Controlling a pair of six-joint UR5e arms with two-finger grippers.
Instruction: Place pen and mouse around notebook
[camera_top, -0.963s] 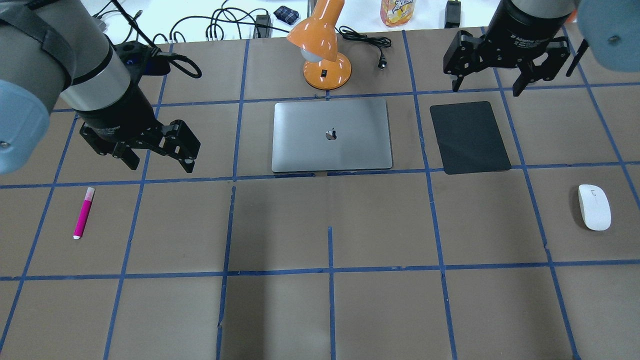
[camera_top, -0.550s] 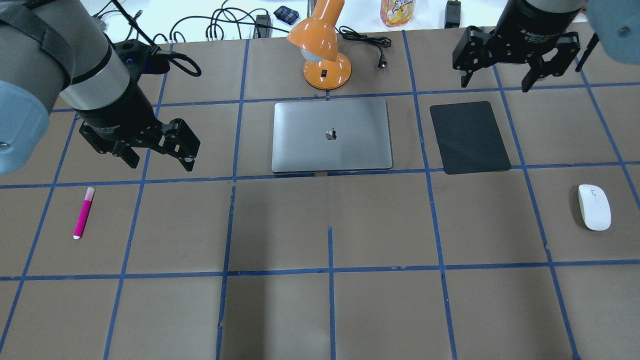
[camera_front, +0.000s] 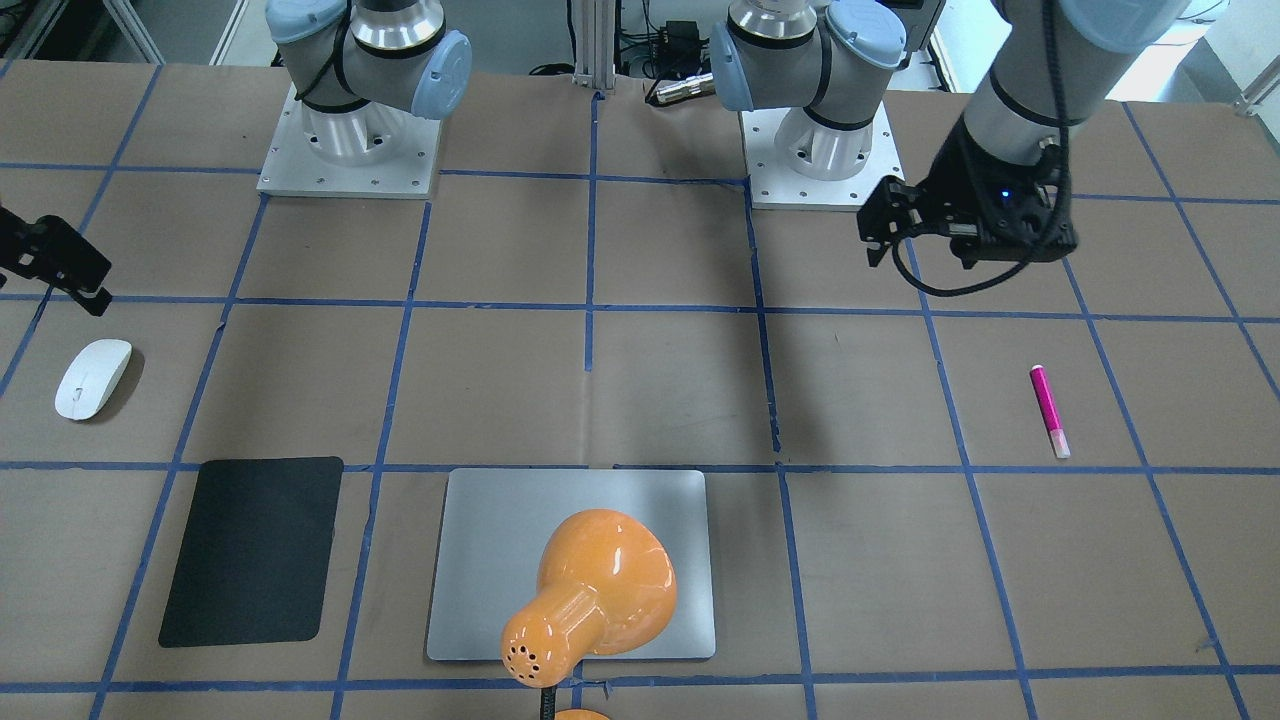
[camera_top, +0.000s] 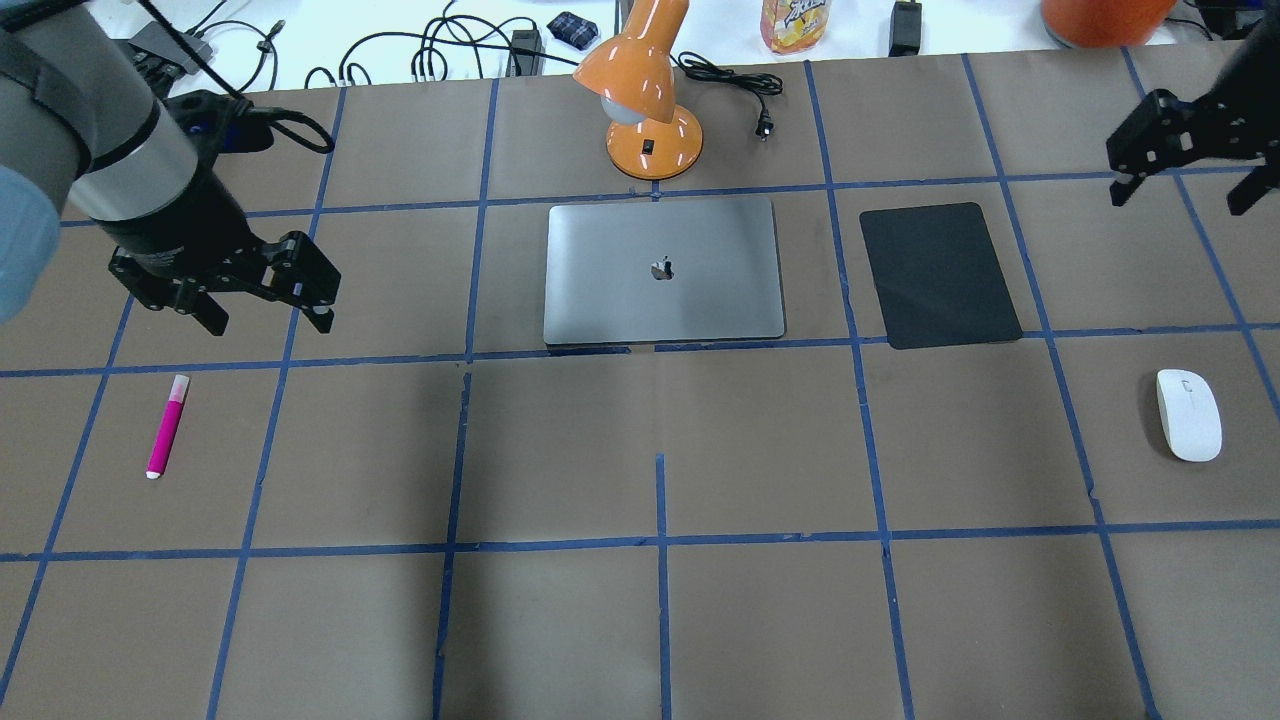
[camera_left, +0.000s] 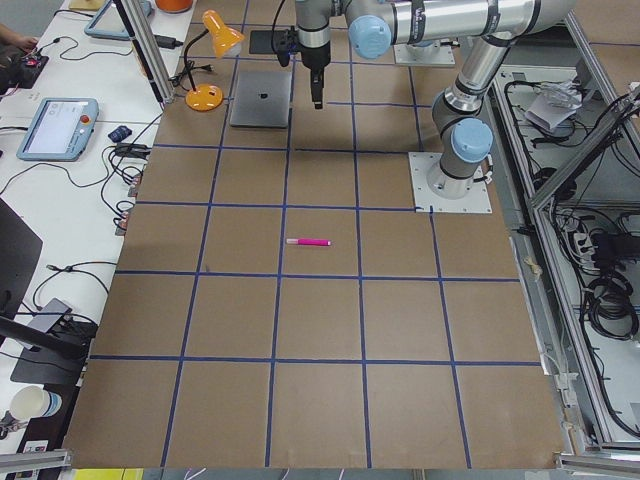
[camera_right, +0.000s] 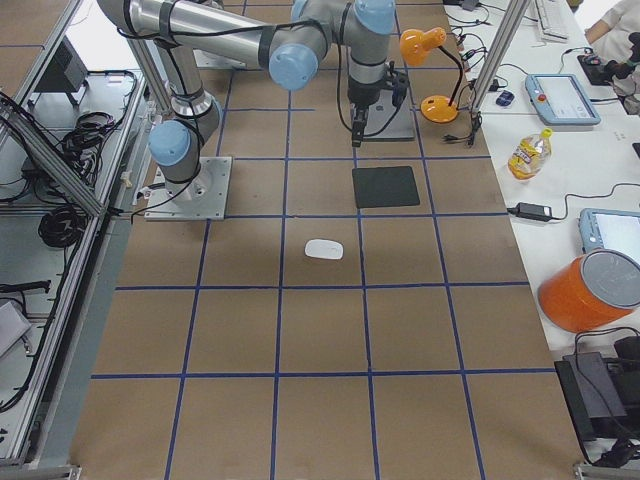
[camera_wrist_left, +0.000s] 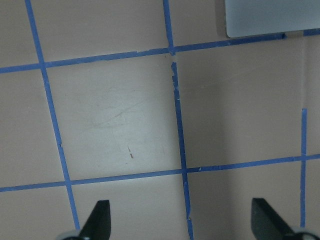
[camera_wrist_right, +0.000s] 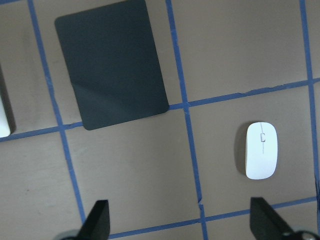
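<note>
The magenta pen (camera_top: 167, 425) lies on the table at the near left, pale cap pointing away. My left gripper (camera_top: 267, 322) hovers open just beyond it and slightly right, holding nothing. The silver notebook (camera_top: 663, 270) lies flat in the middle, far side. The white mouse (camera_top: 1189, 414) rests at the near right. My right gripper (camera_top: 1180, 200) hangs open beyond the mouse near the right edge, empty. The right wrist view shows the mouse (camera_wrist_right: 261, 150) ahead of the open fingers. In the left wrist view only a corner of the notebook (camera_wrist_left: 270, 17) appears.
An orange desk lamp (camera_top: 645, 100) stands just behind the notebook, its cord trailing right. A black mat (camera_top: 940, 275) lies right of the notebook. Cables and a snack bag (camera_top: 795, 22) sit on the white strip at the far edge.
The left gripper has shifted left, closer to the pen's column. The right gripper has swung right toward the table's edge, over the mouse's side. Pen, mouse and notebook have not moved.
</note>
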